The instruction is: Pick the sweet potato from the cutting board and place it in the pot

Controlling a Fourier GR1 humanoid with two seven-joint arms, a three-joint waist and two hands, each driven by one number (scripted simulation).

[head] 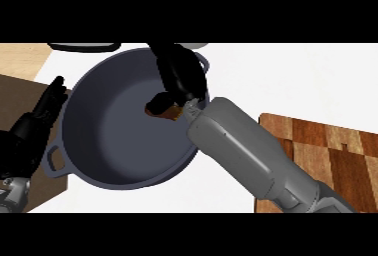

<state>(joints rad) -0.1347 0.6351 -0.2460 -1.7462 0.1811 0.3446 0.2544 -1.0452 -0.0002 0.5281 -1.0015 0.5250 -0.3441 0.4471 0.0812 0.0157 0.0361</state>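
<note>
A dark blue-grey pot (111, 145) with two loop handles fills the middle left of the head view. My right hand (177, 70) reaches over its far right part, the grey forearm crossing the pot's rim. Its fingers curl round a brown sweet potato (164, 108), which shows just below the hand, above the pot's inside. The wooden cutting board (332, 150) lies at the right, partly under the forearm, with nothing showing on it. My left hand (37, 125) rests open at the left edge, fingers pointing up beside the pot.
The white counter (295, 80) spreads behind and right of the pot. A brown wooden surface (18, 95) lies at the far left under my left hand. A dark-rimmed round object (85, 46) shows at the top edge.
</note>
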